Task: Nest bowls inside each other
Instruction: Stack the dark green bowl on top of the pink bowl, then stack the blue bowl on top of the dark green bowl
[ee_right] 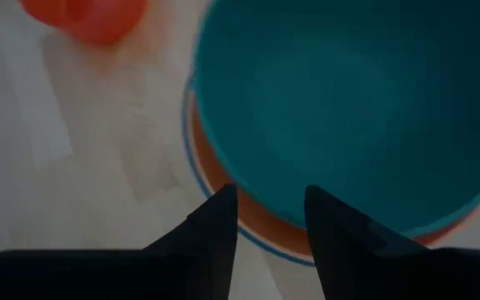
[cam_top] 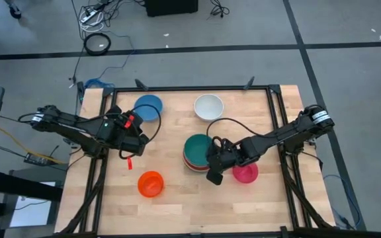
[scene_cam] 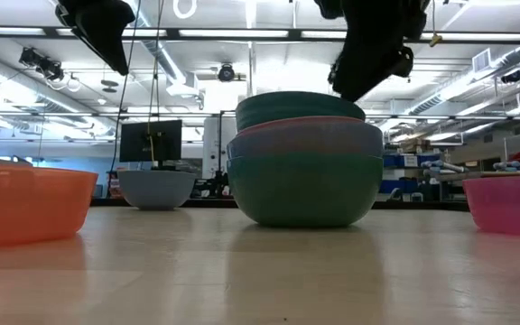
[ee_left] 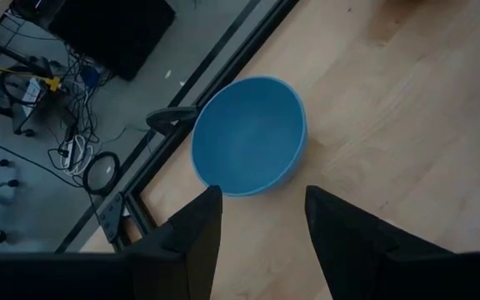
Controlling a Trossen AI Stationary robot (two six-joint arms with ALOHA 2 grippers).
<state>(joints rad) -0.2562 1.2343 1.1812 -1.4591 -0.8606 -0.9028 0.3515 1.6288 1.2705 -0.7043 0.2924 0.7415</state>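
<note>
While we are looking straight down on the wooden table (cam_top: 177,205), we are seeing the nested stack of bowls (cam_top: 197,153) sitting right of centre, a teal bowl (ee_right: 348,108) uppermost with red-orange and pale rims showing beneath it. Our right gripper (cam_top: 213,168) is hovering at the stack's lower right edge, its fingers (ee_right: 215,225) standing apart and pinching nothing. A magenta bowl (cam_top: 245,172) is lying just beside that gripper, toward the right, and crowding its side. Our left gripper (cam_top: 136,129) is hanging in the left part of the frame, fingers (ee_left: 194,233) spread and empty, with the blue bowl (cam_top: 149,106) just beyond it near the table's upper edge. We are also finding a white bowl (cam_top: 208,106) alone in the upper middle and an orange bowl (cam_top: 151,184) by itself at lower left. Cables (cam_top: 96,26) are trailing over the grey floor past the table's top edge.
</note>
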